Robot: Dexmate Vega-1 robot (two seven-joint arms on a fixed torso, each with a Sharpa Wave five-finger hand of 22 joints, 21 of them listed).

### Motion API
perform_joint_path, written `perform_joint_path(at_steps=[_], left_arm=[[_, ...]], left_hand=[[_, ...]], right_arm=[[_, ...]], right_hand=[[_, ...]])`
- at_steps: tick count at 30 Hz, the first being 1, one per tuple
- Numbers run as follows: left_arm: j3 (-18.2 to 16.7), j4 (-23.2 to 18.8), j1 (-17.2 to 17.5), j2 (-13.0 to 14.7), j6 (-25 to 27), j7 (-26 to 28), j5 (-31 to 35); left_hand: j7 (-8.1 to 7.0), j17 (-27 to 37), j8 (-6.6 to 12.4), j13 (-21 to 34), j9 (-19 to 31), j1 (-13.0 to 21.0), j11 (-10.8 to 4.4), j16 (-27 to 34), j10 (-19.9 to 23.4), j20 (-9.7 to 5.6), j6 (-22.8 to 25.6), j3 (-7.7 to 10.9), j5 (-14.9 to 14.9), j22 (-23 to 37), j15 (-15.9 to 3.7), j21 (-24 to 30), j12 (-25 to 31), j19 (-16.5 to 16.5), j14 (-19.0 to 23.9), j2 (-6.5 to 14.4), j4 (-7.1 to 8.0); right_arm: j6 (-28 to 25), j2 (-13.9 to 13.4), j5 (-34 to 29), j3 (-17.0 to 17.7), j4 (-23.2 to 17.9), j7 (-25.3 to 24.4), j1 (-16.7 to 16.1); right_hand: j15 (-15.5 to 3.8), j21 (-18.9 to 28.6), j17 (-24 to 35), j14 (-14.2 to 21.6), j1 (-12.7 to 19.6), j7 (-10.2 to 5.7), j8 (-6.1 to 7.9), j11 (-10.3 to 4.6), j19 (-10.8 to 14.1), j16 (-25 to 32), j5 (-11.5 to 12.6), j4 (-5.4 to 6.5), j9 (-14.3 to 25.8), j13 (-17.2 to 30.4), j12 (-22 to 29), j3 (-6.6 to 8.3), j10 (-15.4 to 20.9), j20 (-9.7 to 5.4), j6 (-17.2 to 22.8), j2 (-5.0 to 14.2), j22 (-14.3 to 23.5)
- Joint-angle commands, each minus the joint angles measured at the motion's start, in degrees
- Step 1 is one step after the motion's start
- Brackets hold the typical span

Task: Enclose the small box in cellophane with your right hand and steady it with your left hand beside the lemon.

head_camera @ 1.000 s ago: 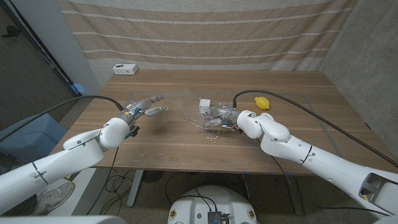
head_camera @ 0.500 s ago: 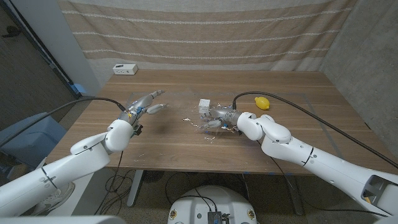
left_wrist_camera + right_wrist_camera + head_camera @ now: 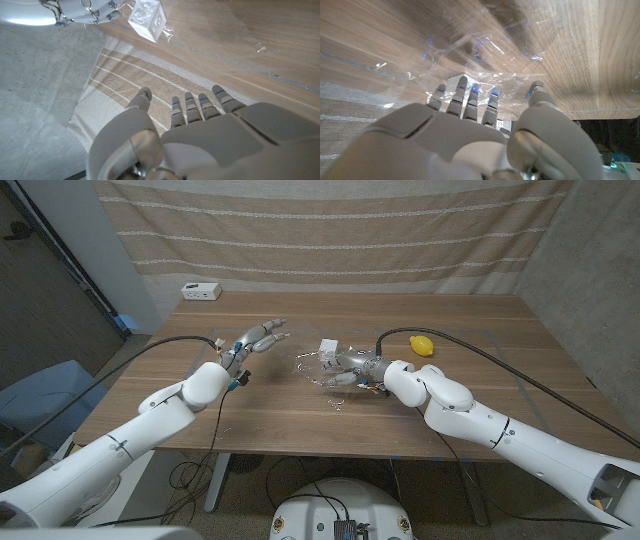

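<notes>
The small white box (image 3: 328, 348) stands on crinkled clear cellophane (image 3: 318, 372) near the table's middle, with the lemon (image 3: 422, 344) to its right. My right hand (image 3: 355, 368) is just right of the box, fingers stretched out and spread against the cellophane (image 3: 485, 75), thumb apart. My left hand (image 3: 256, 339) hovers left of the box with fingers extended and apart, holding nothing. In the left wrist view the box (image 3: 146, 20) and the right hand (image 3: 75, 11) lie beyond my left hand's fingertips (image 3: 192, 100), with a gap between them.
A white device (image 3: 201, 291) sits at the table's far left corner. A striped cloth (image 3: 330, 230) hangs behind the wooden table (image 3: 300, 415). Black cables run along both arms.
My left hand has moved forward and to the right, closer to the box. The right hand has stayed by the box and the cellophane has shifted a little.
</notes>
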Motion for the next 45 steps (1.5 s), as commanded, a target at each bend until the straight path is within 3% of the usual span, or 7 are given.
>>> perform_joint_path(at_steps=[1,12,23,30,36,39,45], left_arm=[[3.5,5.4,-7.8,-4.8,4.9,-9.0,-7.4],[4.7,2.0,-8.7,-3.2,14.7,-9.8,-10.1],[5.0,1.6,-7.4,-2.4,16.0,-9.0,-12.5],[5.2,0.7,-7.0,-2.0,16.2,-7.6,-12.4],[5.7,0.9,-7.6,-2.3,15.7,-7.5,-12.0],[5.9,1.3,-8.0,-2.5,15.6,-7.5,-11.9],[6.4,2.4,-9.1,-3.1,15.3,-7.9,-11.8]], left_hand=[[1.99,0.1,-0.32,-0.1,0.1,-2.4,1.06,0.0,-1.6,0.10,-1.9,-1.37,-0.1,0.0,1.47,-0.3,-0.3,-0.7,-1.6,-1.0,0.52],[2.82,0.3,0.02,-0.2,0.0,-4.5,0.81,0.0,-2.4,0.80,-2.5,-1.73,0.2,0.0,1.34,-1.2,-0.2,-2.7,-3.7,0.4,2.21],[3.31,0.3,0.07,-0.2,0.0,-5.5,1.13,0.3,-2.0,1.29,-2.7,-1.69,0.4,0.0,1.68,-1.1,0.1,-2.5,-3.5,1.3,3.17],[2.53,0.2,0.22,-0.3,0.0,-5.7,0.82,0.4,-1.8,1.41,-2.5,-1.52,0.4,0.0,1.42,-1.1,0.3,-2.5,-3.3,1.5,3.38],[2.10,0.1,0.30,-0.3,0.0,-5.8,0.81,0.4,-1.9,1.45,-2.4,-1.53,0.4,0.0,1.34,-1.2,0.3,-2.6,-3.4,1.4,3.42],[1.94,0.1,0.35,-0.3,-0.1,-5.9,0.93,0.4,-1.8,1.47,-2.2,-1.56,0.4,0.0,1.33,-1.2,0.3,-2.6,-3.3,1.3,3.42],[1.72,0.1,0.47,-0.3,-0.1,-6.1,1.12,0.4,-1.8,1.66,-1.9,-1.64,0.4,0.0,1.35,-1.2,0.4,-2.5,-3.3,1.1,3.45]], right_arm=[[2.4,-1.9,1.8,2.4,-1.6,-2.7,-2.3],[3.9,-3.4,4.9,5.8,-3.1,-6.4,-5.2],[4.2,-5.5,10.8,11.8,-6.1,-12.8,-10.3],[3.2,-4.0,15.6,16.5,-6.6,-22.0,-15.5],[-0.5,-3.1,14.6,17.2,-7.0,-26.9,-17.0],[-2.3,-4.5,16.2,17.5,-7.4,-23.9,-16.1],[-0.9,-9.5,20.8,17.6,-6.9,-15.6,-13.4]], right_hand=[[-0.09,0.3,-0.2,0.6,0.2,-0.04,0.46,0.07,0.6,0.0,0.4,-0.11,0.2,0.0,0.0,0.46,0.9,0.20,1.0,0.35,0.1],[-0.19,0.4,-0.7,1.0,0.4,0.08,0.40,0.21,1.5,-0.3,0.5,-0.27,0.2,-0.1,-0.2,0.76,1.1,0.16,1.3,0.38,0.0],[-0.85,1.4,-1.4,2.7,1.2,0.64,0.54,0.03,4.9,-0.2,0.6,-0.62,0.1,-0.3,-0.4,1.68,2.0,-0.52,2.4,0.87,-0.1],[-1.60,2.0,-1.6,4.5,2.6,0.72,0.59,-0.19,7.9,0.2,0.5,-0.75,0.1,-0.4,-0.4,3.15,3.3,-1.06,3.5,2.76,-0.2],[-2.14,2.7,-1.6,4.6,3.7,0.65,-0.16,-0.51,10.7,0.4,0.0,-1.11,0.2,-0.4,-1.2,3.46,2.5,-2.05,2.1,2.61,-0.2],[-1.45,1.8,-2.3,3.0,7.5,0.73,-0.88,-0.44,10.1,-0.8,-0.1,-2.54,0.2,-0.4,-2.9,5.30,-0.2,-1.60,-0.9,2.40,-0.2],[0.08,-1.4,-4.5,-2.4,20.5,-0.65,-0.91,-0.33,6.3,-5.5,2.1,-3.15,0.2,-0.4,-6.7,15.87,-6.1,-0.82,-5.9,2.50,-0.3]])
